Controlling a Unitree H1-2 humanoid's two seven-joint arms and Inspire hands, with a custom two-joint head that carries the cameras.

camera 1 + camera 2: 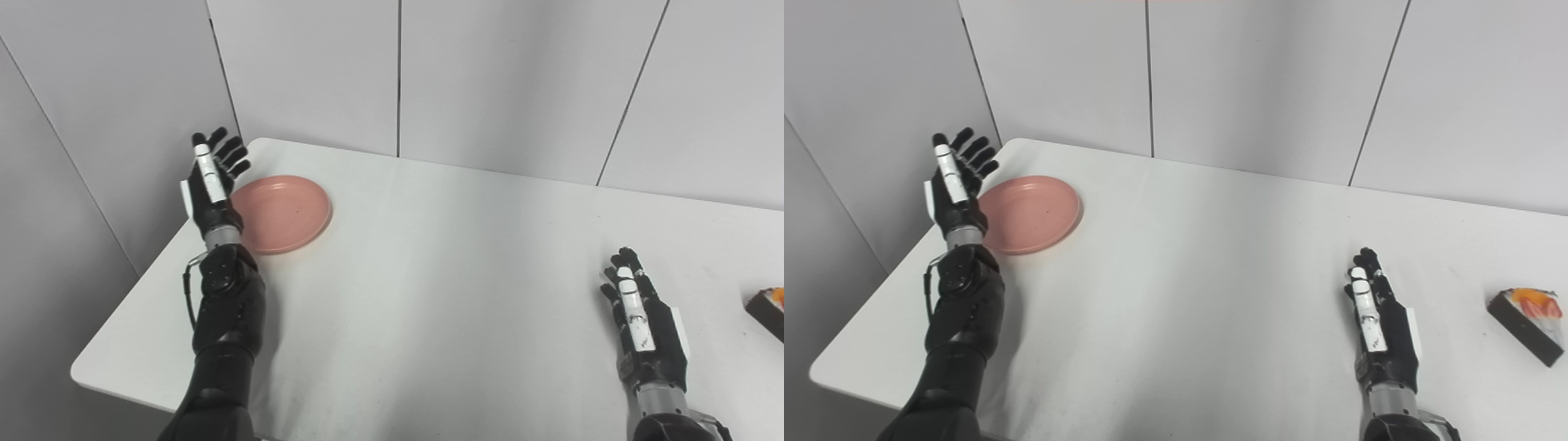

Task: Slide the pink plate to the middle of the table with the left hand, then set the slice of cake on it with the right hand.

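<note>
The pink plate (283, 212) lies empty near the table's far left corner. My left hand (210, 179) is raised just left of it, fingers spread and open, its wrist overlapping the plate's left rim in both views; I cannot tell whether it touches. The slice of cake (1529, 316), dark with white cream and orange fruit on top, sits at the right edge of the table. My right hand (1375, 321) rests open near the front right, palm edge down, well left of the cake and holding nothing.
The white table (441, 257) has rounded corners and stands against grey wall panels (398, 67) at the back and left. The plate is close to the left edge. In the left eye view the cake (769, 309) is cut off by the frame.
</note>
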